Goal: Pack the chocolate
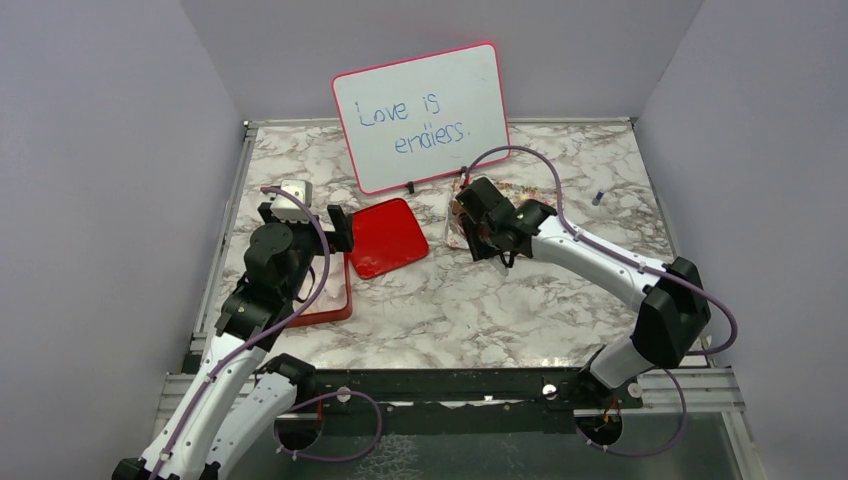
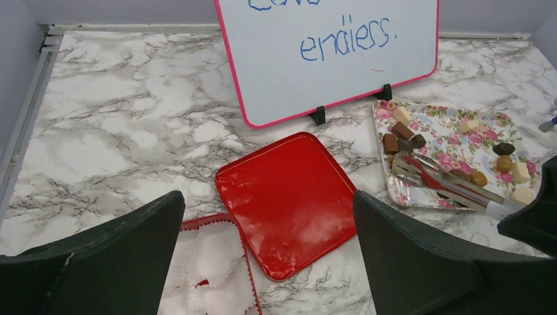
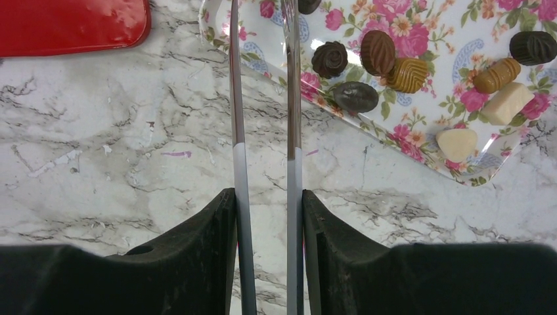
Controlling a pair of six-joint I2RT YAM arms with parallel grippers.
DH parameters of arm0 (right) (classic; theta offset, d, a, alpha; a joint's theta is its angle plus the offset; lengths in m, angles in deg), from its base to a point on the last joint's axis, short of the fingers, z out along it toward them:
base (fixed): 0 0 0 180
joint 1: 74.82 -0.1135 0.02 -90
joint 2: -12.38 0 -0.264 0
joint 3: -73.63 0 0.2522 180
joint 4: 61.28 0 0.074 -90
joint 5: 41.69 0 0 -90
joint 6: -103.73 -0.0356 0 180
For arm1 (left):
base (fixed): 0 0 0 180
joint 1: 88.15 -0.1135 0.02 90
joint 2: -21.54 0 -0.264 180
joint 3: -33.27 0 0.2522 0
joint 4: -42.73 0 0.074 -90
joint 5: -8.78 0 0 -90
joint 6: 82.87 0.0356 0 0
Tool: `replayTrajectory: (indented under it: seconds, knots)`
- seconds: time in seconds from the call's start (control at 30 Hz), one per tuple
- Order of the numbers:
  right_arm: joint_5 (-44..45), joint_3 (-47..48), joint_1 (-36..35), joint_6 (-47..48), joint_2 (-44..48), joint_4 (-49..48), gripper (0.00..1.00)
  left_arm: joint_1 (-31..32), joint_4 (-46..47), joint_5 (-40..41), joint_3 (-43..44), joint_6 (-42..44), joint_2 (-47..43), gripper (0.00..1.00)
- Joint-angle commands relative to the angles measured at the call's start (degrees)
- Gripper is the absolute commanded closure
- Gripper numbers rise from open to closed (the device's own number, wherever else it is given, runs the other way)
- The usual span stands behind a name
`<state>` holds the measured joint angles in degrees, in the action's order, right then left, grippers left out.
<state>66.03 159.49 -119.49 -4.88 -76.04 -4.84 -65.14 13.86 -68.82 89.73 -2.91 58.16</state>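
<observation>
Right gripper (image 3: pixel 266 197) clamped on steel tongs (image 3: pixel 236 98), left gripper (image 2: pixel 268 203) spread wide; set tips astride one chocolate (image 3: pixel 355 96) on floral tray (image 3: pixel 446 26), then squeeze gently.

Marble desk (image 2: pixel 118 118) w/ pink-framed whiteboard (image 2: pixel 328 46) upright at back, reads "Love is endless." Glossy red lid (image 2: pixel 289 200) flat in front. Red box (image 2: pixel 217 219) w/ white paper liners just beside lid, near-left. Floral tray (image 2: pixel 460 131) right of lid; metal tongs (image 2: pixel 446 184) across its near edge.

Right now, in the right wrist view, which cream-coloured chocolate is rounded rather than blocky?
The lower cream piece, close to the tray's corner; the other cream piece is a rectangular bar.
</observation>
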Motion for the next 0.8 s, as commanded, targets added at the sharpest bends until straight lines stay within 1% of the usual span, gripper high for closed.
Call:
replayTrajectory:
  seconds: [0.0,0.13,0.43,0.77]
  knots:
    - [-1.77,0.04,-0.07,-0.9,-1.3,-3.02,0.58,0.21,1.25,-1.07,-0.4,0.81,-0.81,0.01]
    - [-1.06,0.07,-0.03,-0.94,-2.41,-3.06,0.58,0.21,1.31,-1.07,-0.31,0.81,-0.84,0.01]
    - [3.76,1.29,0.06,-2.07,-3.75,-0.75,0.58,0.23,1.36,-1.02,-0.05,0.86,-0.7,0.01]
    - [3.5,3.85,0.45,-1.19,-6.46,-1.83,0.55,0.22,1.4,-0.98,0.11,0.54,-0.55,0.01]
